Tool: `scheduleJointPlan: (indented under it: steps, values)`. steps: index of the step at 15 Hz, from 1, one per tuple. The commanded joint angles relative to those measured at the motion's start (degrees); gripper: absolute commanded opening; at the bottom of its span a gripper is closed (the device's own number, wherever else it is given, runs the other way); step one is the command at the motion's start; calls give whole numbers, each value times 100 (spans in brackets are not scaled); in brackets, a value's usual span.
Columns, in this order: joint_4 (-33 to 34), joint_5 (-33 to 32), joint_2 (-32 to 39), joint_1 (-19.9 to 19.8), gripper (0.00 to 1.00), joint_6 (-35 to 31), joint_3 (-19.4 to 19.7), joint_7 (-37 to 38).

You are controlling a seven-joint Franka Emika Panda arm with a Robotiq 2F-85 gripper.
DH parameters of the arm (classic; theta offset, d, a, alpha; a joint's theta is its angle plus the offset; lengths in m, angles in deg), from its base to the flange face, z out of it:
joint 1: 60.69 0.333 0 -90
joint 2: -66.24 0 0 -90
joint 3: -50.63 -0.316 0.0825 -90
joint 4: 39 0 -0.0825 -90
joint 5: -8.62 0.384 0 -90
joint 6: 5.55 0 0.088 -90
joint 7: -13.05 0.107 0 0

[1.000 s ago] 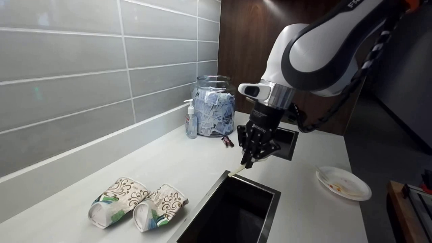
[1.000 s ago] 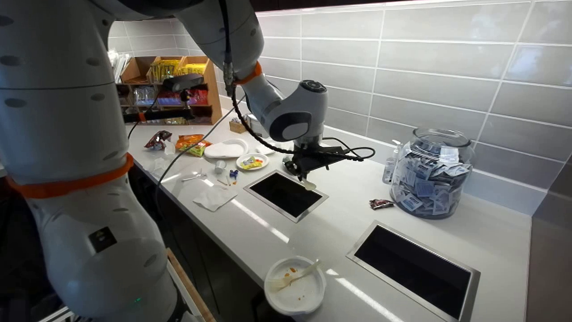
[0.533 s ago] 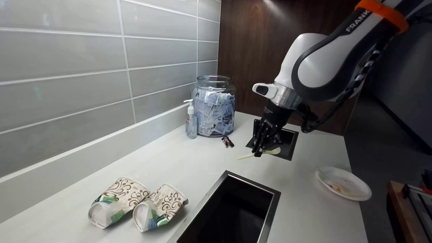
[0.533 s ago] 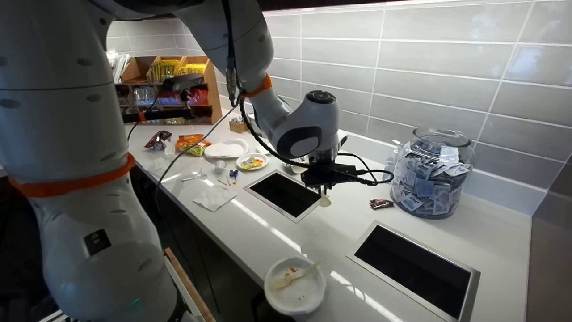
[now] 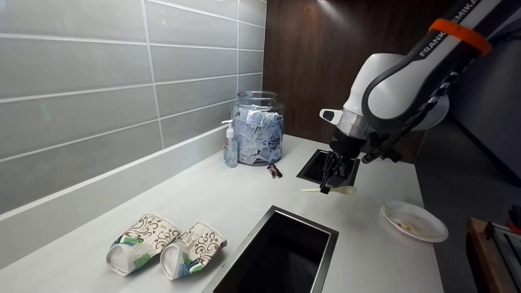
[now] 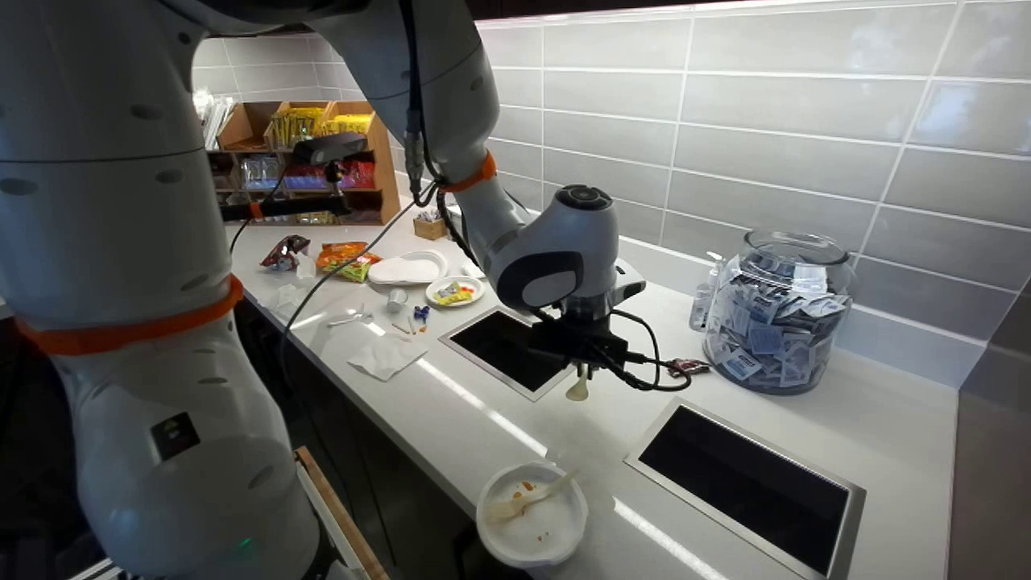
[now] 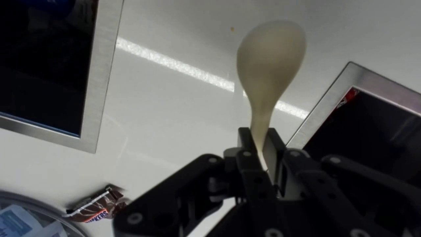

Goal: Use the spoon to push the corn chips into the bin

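Grey-tiled wall [image 5: 81, 61], pale countertop [image 5: 228, 191]. Gripper [image 7: 260, 135] pinches the spoon [image 7: 270, 65] near its neck, over the countertop between two steel-rimmed bins [image 5: 241, 252]. We judge the pushing over, the spoon being lowered to be set down. Two crushed paper cups lie just beside one bin; next, we'd lay the spoon on the countertop between the bins, then release it.

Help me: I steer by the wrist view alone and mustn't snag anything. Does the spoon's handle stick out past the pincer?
Observer: Yes; in an exterior view, the spoon has its handle end jutting past the pincer, on the side opposite the bowl.
Operator: What lies by the metal-rimmed opening at right in my view?
Observer: In an exterior view, two crushed paper cups lie beside it, toward the tiled wall.
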Motion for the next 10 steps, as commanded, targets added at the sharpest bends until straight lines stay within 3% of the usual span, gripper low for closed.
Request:
scheduleJointPlan:
  steps: [1, 4, 5, 6, 10]
  values:
    - [-160, 31, -47, 49, 3, -90, 68, 692]
    - [-159, 103, 3, 26, 3, -86, 41, 897]
    - [-162, 99, 15, 18, 39, -70, 42, 932]
    - [-168, 122, 11, 12, 40, -61, 31, 952]
    - [-189, -7, 14, 30, 68, -108, 68, 1164]
